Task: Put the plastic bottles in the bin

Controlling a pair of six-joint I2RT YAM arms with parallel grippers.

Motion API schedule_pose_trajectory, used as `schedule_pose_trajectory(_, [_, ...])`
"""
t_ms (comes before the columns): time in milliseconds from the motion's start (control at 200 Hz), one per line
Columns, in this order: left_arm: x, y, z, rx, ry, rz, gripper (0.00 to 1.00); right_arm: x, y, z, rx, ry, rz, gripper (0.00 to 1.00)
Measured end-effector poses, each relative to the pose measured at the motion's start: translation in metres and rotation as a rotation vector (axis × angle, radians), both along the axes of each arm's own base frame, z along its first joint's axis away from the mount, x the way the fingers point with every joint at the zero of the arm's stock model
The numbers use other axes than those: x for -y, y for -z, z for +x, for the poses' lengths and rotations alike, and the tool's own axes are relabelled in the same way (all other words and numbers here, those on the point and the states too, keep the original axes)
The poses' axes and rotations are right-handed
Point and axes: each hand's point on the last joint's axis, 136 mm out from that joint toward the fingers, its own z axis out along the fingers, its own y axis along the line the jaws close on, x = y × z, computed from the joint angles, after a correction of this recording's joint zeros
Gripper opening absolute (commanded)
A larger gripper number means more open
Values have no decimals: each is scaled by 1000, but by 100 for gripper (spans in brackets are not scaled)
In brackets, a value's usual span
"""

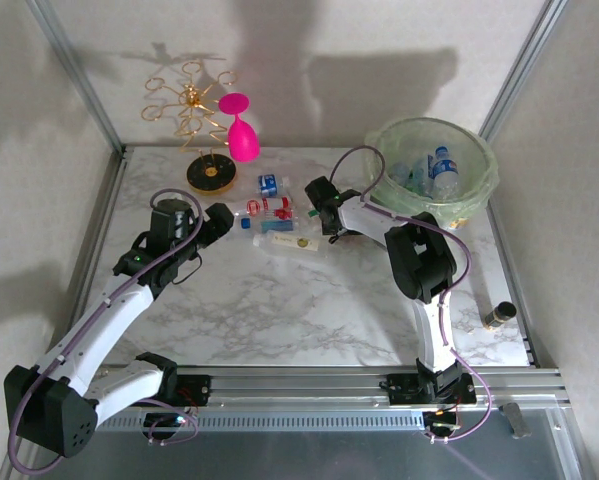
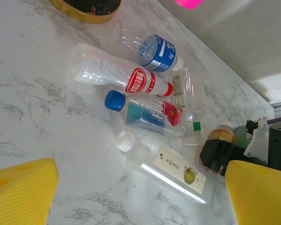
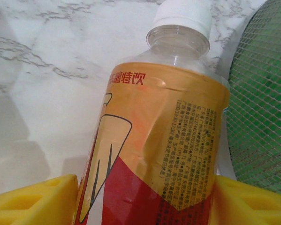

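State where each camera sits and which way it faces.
Top external: above and behind the bases, looking down on table, bin and both arms.
Left wrist: looks down at loose bottles; left gripper's fingers in bottom corners.
Right wrist: close on orange-labelled bottle between right gripper's fingers, bin beside.
Shared: both wrist views catch that bottle.

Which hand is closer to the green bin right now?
Right. The right hand, closing on an orange-labelled bottle, sits just left of the bin; the left hand lies beyond the bottle pile.
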Motion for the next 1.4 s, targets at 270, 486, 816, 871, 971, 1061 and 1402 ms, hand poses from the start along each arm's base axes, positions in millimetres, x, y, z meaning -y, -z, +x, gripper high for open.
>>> schedule_pose_trajectory(270, [1,0,0,-1,3,-2,91,-10,-6,-14,-26,-119,67,65])
schedule_pose_trajectory(486, [3,-1,-1,-1,13,-10,91,-13,-23,-21,-18,-192,83,82])
schedule_pose_trajectory(816, [5,-3,-2,4,21,-26,91,-19,-24,-20,-25,-170,153,85])
schedule_pose_trajectory(871, [5,-5,-3,10,21,-27,91,-17,-24,-19,-21,-150,162,84])
schedule_pose_trajectory(971, [4,-9,-4,22,21,-31,91,-10,-24,-15,-15,-104,176,81])
schedule_pose_trajectory(1061, [4,-11,-4,27,21,-32,91,-3,-23,-12,-11,-72,183,79])
schedule_pose_trajectory(1402, [4,-11,-4,27,21,-32,91,2,-18,-10,-16,-29,193,78])
